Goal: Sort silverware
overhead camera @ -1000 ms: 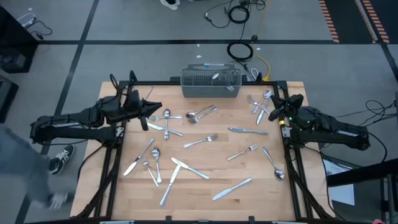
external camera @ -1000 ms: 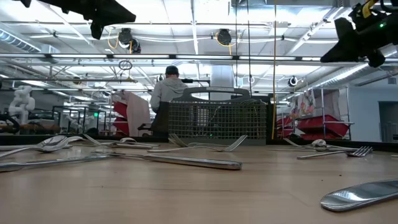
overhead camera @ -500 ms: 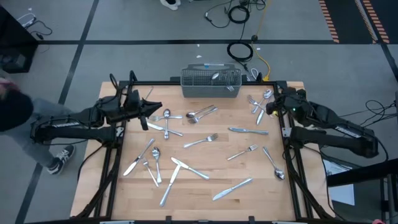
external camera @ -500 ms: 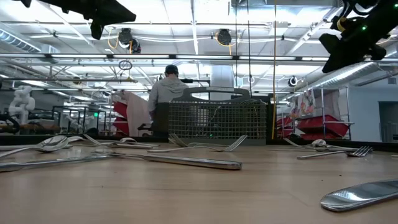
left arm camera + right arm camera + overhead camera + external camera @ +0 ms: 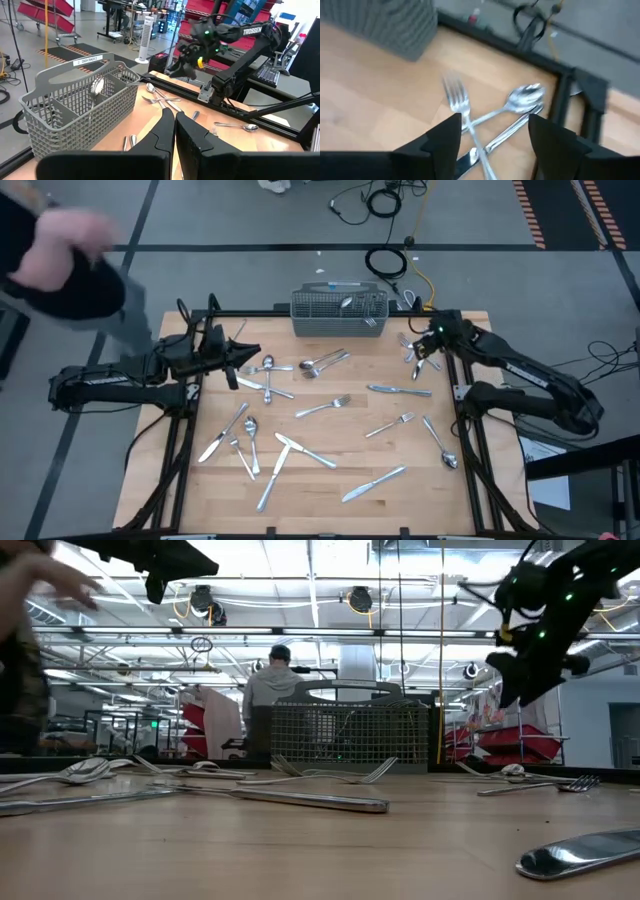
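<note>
R gripper point(image 5: 428, 346) open above silverware point(image 5: 415, 352) nr basket point(image 5: 339, 313), L gripper point(image 5: 243, 360) shut, empty

Silverware point(image 5: 322, 406) scattered across table point(image 5: 330, 490)

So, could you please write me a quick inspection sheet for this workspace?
Surface: wooden table, black frame.
Job's things: silverware scattered; a spoon in the basket at the far edge.
Clutter: nothing seen.
Grippers: left gripper shut, empty, over the left side; right gripper open above a fork and spoon cluster.
Cables: coiled on the floor beyond the table.
Surroundings: blurred person at the left; another person beyond.
</note>
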Available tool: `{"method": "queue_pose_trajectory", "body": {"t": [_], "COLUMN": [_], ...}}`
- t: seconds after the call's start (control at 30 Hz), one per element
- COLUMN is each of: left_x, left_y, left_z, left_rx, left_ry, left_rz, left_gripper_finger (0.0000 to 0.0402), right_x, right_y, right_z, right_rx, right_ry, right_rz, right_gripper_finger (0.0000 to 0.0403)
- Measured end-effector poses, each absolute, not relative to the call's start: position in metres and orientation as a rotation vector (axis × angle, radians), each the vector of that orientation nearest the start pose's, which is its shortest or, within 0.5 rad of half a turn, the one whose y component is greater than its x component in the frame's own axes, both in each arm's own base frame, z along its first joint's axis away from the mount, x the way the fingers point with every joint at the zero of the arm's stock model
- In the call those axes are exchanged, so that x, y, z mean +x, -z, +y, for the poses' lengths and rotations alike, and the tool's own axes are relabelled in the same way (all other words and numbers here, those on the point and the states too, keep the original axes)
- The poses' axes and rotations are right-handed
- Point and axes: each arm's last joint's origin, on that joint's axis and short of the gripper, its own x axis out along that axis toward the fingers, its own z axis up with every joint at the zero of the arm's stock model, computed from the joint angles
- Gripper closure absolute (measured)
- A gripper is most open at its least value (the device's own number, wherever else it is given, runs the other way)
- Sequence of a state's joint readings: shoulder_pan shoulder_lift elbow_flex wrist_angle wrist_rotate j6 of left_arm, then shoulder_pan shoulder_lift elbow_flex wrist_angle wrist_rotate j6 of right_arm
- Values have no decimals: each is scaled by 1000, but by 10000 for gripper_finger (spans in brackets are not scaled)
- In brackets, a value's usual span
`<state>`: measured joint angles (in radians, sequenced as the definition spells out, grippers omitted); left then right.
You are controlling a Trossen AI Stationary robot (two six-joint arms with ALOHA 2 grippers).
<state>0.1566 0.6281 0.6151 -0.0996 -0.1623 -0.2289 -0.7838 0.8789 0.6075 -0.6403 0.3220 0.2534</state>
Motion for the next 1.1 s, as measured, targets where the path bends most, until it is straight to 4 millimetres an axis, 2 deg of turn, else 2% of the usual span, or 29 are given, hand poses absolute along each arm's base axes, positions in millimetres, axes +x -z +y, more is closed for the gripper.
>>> {"method": "queue_pose_trajectory", "body": {"t": [0.17,0.33,0.53,0.83,1.1], "left_x": [145,145,145,145,145], "left_y": [-303,-303,-303,-303,-303], "left_z": [28,28,28,28,28], "left_rx": [-225,-223,-224,-225,-223], "left_ry": [-332,-332,-332,-332,-337], "left_rz": [98,98,97,98,98], "left_gripper_finger": [379,379,379,379,379], "right_x": [107,109,115,117,116], "right_y": [-211,-198,-183,-165,-164], "right_z": [-141,-153,-159,-167,-168], "right_rx": [497,484,526,526,516], "right_ry": [1060,992,879,834,834], "right_rz": [866,950,1016,1126,1139], "right_gripper_finger": [179,187,186,186,188]}}
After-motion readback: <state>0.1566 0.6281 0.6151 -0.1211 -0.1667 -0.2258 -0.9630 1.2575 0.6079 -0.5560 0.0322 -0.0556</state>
